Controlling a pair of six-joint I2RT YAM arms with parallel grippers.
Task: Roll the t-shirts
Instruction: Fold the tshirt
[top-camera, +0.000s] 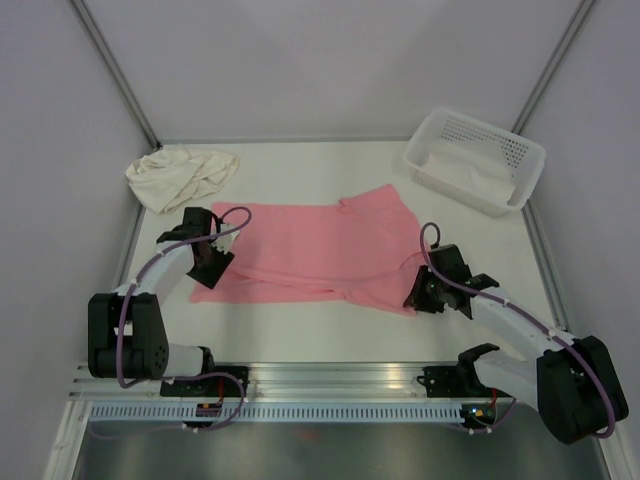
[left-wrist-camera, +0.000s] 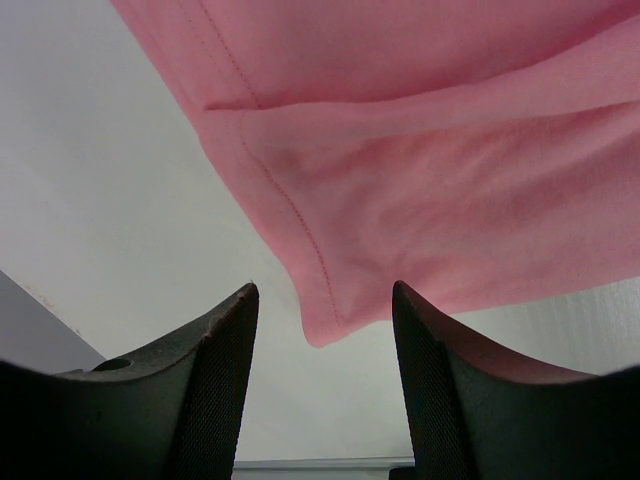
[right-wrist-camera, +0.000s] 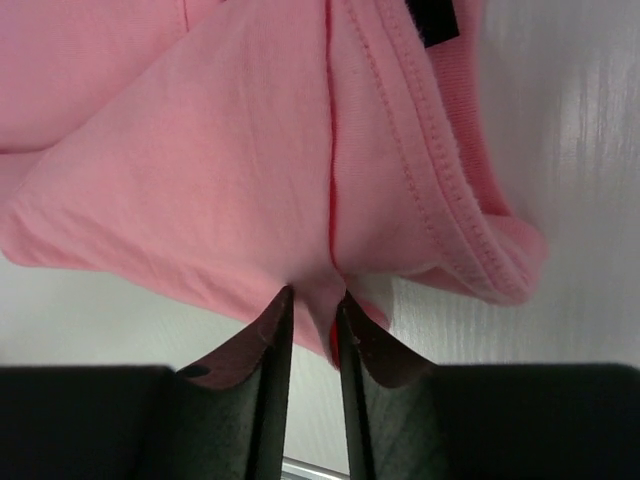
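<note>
2 arms bent low; right gripper on pink t-shirt

The salmon pink t-shirt is soft matt cotton knit with stitched hems. The cream t-shirt is similar matt cloth. The basket is white perforated plastic. The table is smooth matt white, its rail pale metal. The left gripper has matt black fingers with finely gridded pads.

The left black two-finger gripper angles downward, jaws spread wide, gripping nothing. The right black two-finger gripper, on its low outstretched arm, has its jaws nearly together, pinching a fold of the salmon pink cotton t-shirt.
</note>
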